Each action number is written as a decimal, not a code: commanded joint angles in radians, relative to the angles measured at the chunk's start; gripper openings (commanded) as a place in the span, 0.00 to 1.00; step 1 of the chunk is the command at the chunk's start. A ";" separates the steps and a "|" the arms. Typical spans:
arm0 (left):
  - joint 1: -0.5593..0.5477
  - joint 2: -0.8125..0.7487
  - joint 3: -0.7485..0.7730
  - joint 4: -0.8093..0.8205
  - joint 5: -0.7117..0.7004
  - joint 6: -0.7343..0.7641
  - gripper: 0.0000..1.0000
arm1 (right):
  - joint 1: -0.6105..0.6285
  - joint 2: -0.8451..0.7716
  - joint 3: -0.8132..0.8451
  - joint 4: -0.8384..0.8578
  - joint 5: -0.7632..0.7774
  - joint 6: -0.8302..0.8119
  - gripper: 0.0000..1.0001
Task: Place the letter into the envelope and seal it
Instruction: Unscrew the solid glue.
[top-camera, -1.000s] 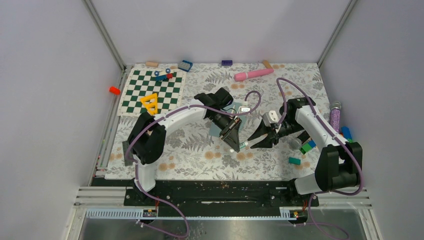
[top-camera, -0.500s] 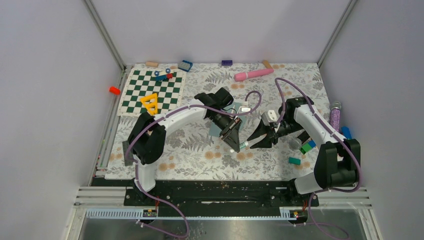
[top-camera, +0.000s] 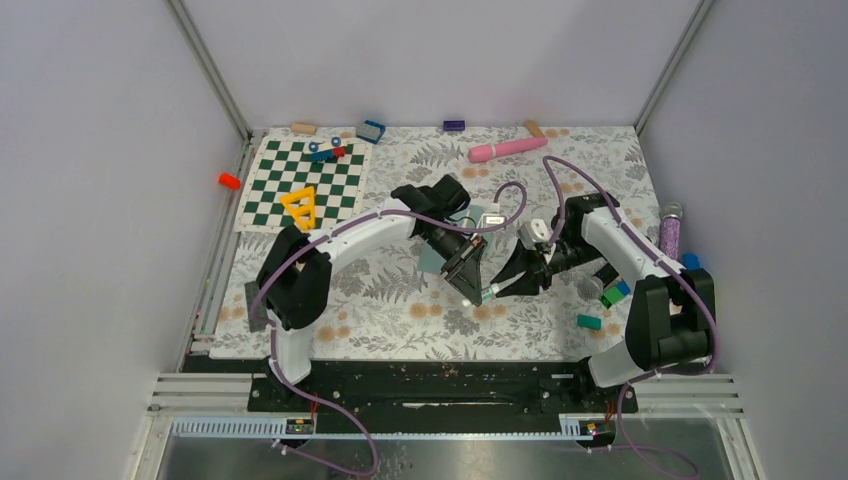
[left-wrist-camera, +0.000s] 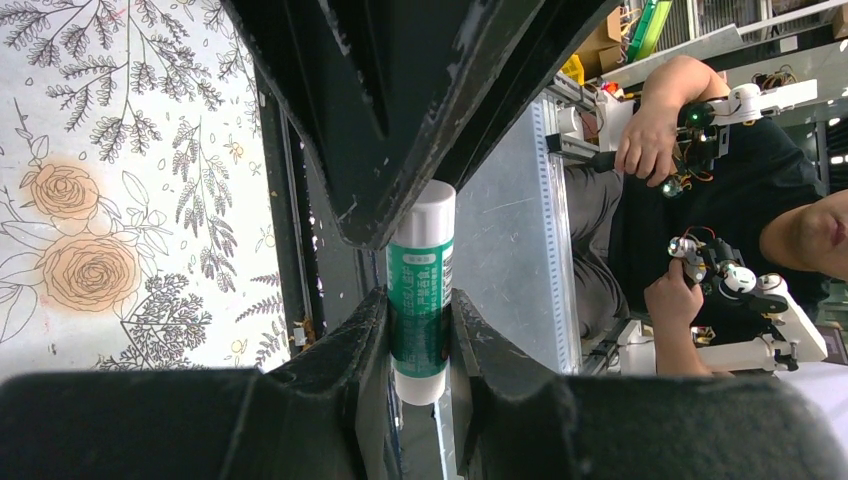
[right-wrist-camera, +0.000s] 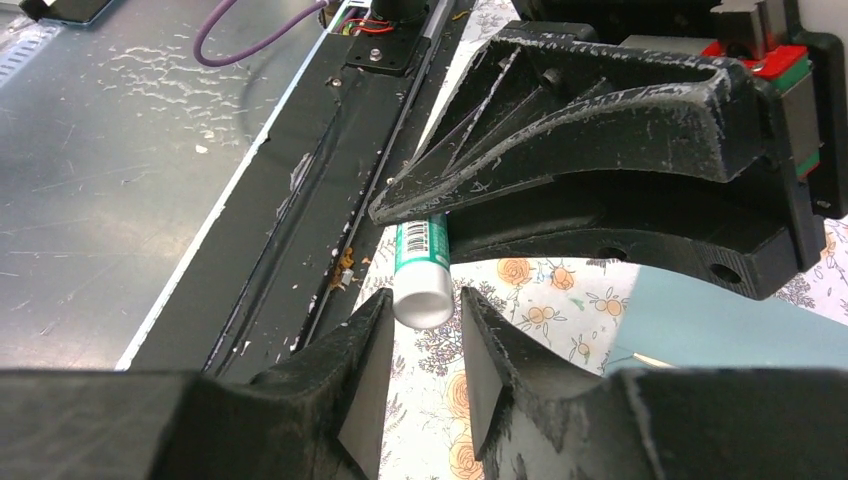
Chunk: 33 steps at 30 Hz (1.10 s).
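My left gripper (left-wrist-camera: 418, 300) is shut on a green-and-white glue stick (left-wrist-camera: 420, 255), which is held level above the floral mat near the table's middle (top-camera: 489, 291). My right gripper (right-wrist-camera: 425, 300) faces it from the right; its jaws stand open on either side of the stick's white cap (right-wrist-camera: 423, 300), with a small gap on each side. The grey-teal envelope (top-camera: 431, 258) lies flat under the left wrist, and part of it shows at the right of the right wrist view (right-wrist-camera: 720, 325). The letter is hidden.
A green-and-white chequered board (top-camera: 300, 170) with a yellow triangle (top-camera: 300, 206) and small pieces lies at the back left. A pink cylinder (top-camera: 507, 149) lies at the back. A purple glitter tube (top-camera: 669, 232) and coloured blocks (top-camera: 612, 293) sit at the right edge.
My right gripper has moved left up to the glue stick's cap end and its jaws have narrowed a little around it. The left gripper holds the stick still.
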 joint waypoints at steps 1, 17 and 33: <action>-0.004 -0.019 0.039 0.013 0.058 0.030 0.00 | 0.017 0.000 0.013 -0.166 -0.024 -0.328 0.35; 0.005 -0.015 0.031 0.014 0.016 0.039 0.00 | 0.017 -0.026 0.030 -0.172 -0.034 -0.266 0.48; 0.006 -0.013 0.035 0.011 -0.023 0.044 0.00 | 0.018 -0.003 0.052 -0.175 -0.046 -0.195 0.25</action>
